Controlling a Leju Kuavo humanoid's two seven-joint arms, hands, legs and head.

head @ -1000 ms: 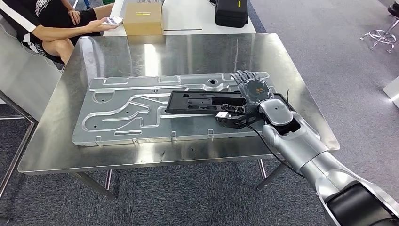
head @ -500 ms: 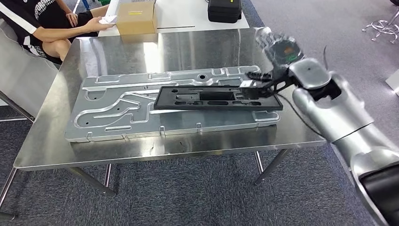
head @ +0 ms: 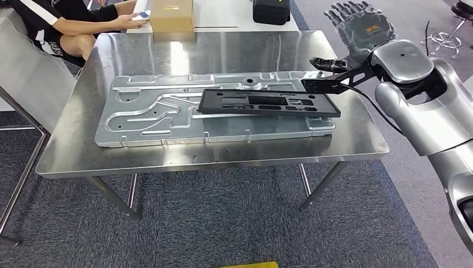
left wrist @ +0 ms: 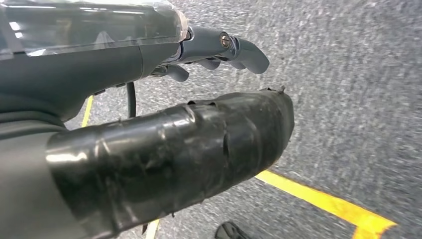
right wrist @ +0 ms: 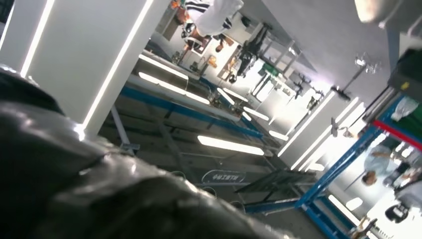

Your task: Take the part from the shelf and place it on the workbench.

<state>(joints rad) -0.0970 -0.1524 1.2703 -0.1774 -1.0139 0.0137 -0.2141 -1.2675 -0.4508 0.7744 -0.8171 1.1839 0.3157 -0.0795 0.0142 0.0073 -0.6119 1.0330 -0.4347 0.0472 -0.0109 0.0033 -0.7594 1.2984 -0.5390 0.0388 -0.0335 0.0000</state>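
Steel table point(head: 223, 50) on grey carpet point(head: 223, 223), bearing a large stamped metal plate point(head: 145, 111); seated person point(head: 61, 22) at its far corner. Black part point(head: 268, 103) flat atop the plate, below and apart from right hand point(head: 357, 25), raised, fingers spread, holding nothing. Left hand point(left wrist: 219, 50) over the floor, grip unclear.

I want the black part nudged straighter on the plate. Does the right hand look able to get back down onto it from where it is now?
Probably yes. The right hand is raised, open and empty, above the black part's right end. The part lies flat on the metal plate, its top bare, with nothing between hand and part.
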